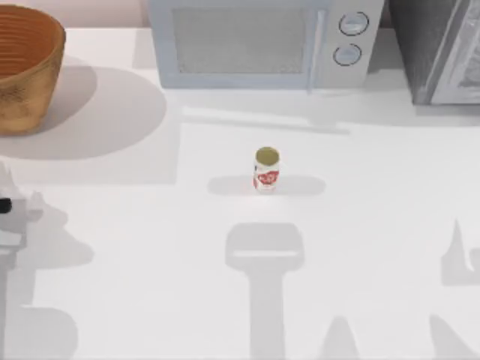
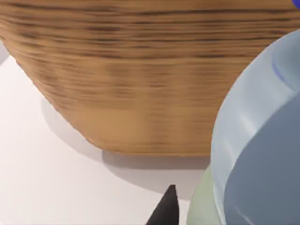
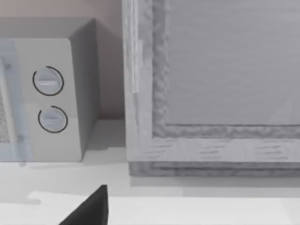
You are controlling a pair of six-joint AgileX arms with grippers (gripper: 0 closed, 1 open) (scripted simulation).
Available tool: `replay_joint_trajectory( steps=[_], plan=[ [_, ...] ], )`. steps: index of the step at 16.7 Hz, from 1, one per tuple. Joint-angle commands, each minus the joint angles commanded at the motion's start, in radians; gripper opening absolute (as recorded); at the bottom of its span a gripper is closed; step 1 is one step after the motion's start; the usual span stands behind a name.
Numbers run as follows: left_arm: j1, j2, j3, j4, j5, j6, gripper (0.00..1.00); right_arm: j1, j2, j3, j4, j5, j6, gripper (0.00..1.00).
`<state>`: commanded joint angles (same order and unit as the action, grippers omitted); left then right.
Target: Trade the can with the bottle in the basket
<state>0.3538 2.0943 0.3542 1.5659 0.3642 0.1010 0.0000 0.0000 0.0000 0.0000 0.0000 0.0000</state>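
The can (image 1: 266, 170), white with red markings and a golden top, stands upright at the middle of the table with no gripper near it. The wicker basket (image 1: 24, 94) sits at the back left corner. My left gripper (image 1: 7, 205) is at the table's left edge, in front of the basket. In the left wrist view a pale translucent bottle (image 2: 255, 140) with a blue cap is held close to the camera, outside the basket's ribbed wall (image 2: 140, 70). One dark fingertip (image 2: 168, 208) shows beside the bottle. A fingertip (image 3: 96, 204) of my right gripper faces the back right of the table, holding nothing.
A pale grey microwave (image 1: 262, 41) stands along the back, its two dials (image 3: 49, 98) visible in the right wrist view. A grey framed cabinet (image 1: 442, 49) fills the back right corner. Arm shadows lie across the white tabletop near the front.
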Motion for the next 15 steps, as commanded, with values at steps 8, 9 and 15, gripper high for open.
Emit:
replay_joint_trajectory(
  steps=[8,9,15],
  plan=[
    [0.313,0.040,0.408,-0.368,0.260,0.200,0.00,0.000,0.000,0.000,0.000,0.000,0.000,1.00],
    [0.342,0.044,0.481,-0.458,0.303,0.230,0.00,0.000,0.000,0.000,0.000,0.000,0.000,1.00],
    [0.411,0.052,0.963,-1.125,0.558,0.404,0.00,0.000,0.000,0.000,0.000,0.000,0.000,1.00]
  ],
)
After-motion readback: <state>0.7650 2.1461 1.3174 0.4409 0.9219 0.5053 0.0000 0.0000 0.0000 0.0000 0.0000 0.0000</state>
